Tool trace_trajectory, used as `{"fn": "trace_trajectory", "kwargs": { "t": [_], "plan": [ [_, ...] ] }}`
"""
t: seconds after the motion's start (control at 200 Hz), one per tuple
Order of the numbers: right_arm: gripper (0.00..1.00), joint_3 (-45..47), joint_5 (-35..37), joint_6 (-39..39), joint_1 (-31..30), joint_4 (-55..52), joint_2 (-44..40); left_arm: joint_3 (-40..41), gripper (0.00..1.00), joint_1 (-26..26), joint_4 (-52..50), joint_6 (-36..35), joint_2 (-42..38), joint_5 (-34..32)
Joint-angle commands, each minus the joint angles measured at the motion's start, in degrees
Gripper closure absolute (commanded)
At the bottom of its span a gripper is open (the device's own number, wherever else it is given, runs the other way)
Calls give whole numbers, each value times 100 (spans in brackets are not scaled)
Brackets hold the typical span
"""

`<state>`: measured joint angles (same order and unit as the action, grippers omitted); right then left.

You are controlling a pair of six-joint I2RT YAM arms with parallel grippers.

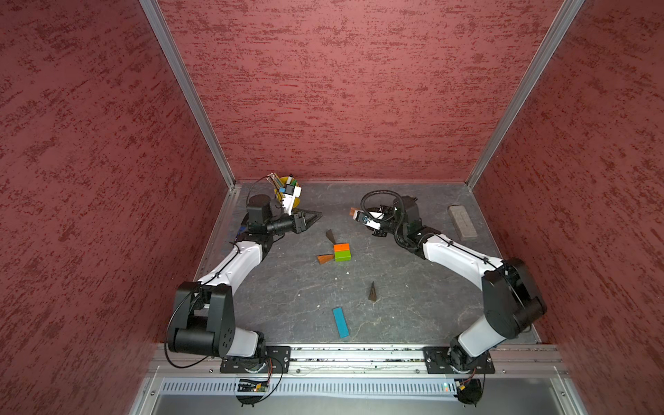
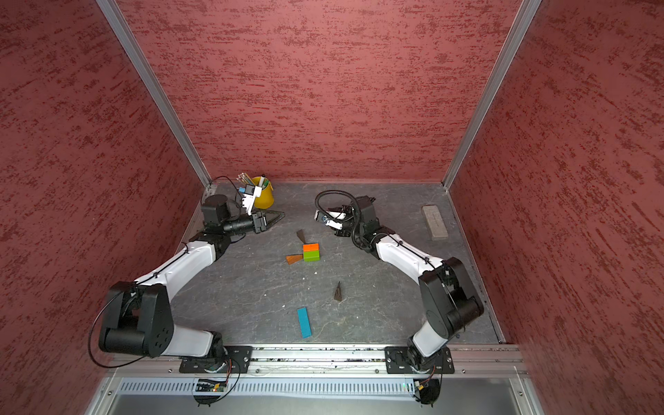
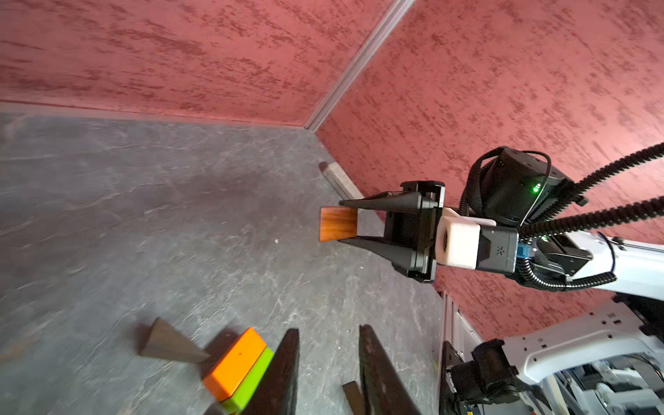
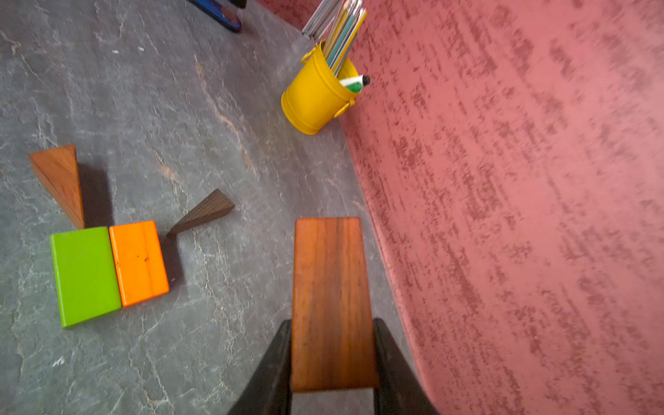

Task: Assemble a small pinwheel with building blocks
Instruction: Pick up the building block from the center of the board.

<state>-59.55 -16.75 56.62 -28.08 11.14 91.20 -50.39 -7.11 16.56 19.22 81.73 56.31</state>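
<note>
Right gripper (image 4: 332,325) clamps a wedge (image 4: 330,280) off the table, beyond the orange block (image 1: 341,247) and green block (image 1: 342,256); left gripper (image 3: 328,330) slightly agape, empty; lower slowly, set the thin tip against a free corner, and avoid nudging the dark blade (image 1: 331,236) or pale blade (image 1: 325,258).

Grey slate tabletop (image 1: 395,316) carries orange block (image 1: 341,247) touching green block (image 1: 342,256), three brown wedges (image 1: 325,258), blue bar (image 1: 340,322), grey eraser (image 1: 462,222), yellow pot (image 2: 264,199)
</note>
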Motion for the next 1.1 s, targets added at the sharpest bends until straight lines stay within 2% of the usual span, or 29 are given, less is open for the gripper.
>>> {"fn": "trace_trajectory", "kwargs": {
  "t": [0.0, 0.08, 0.195, 0.286, 0.381, 0.506, 0.626, 0.792, 1.097],
  "plan": [
    [85, 235, -136, 186, -113, 521, -223, 176, 73, -439, 1216, -363, -205, -199],
    [85, 320, -160, 192, -202, 535, -366, 184, 86, -629, 1133, -680, -281, -595],
    [85, 413, -180, 243, -302, 533, -501, 53, 96, -642, 1157, -509, -88, -457],
    [85, 439, -233, 248, -372, 530, -573, 0, 95, -725, 1248, -417, -2, -436],
    [85, 479, -236, 261, -433, 579, -649, -204, 94, -813, 608, -591, 102, -435],
    [85, 453, -149, 397, -517, 540, -619, -387, 92, -922, 398, -516, 336, -93],
    [85, 453, -129, 456, -556, 565, -623, -525, 92, -1003, -57, -696, 455, -132],
    [85, 483, -60, 516, -615, 570, -722, -495, 90, -994, -138, -736, 465, -193],
    [85, 485, -114, 553, -673, 615, -727, -568, 91, -1055, -81, -648, 709, 362]
  ]
}}
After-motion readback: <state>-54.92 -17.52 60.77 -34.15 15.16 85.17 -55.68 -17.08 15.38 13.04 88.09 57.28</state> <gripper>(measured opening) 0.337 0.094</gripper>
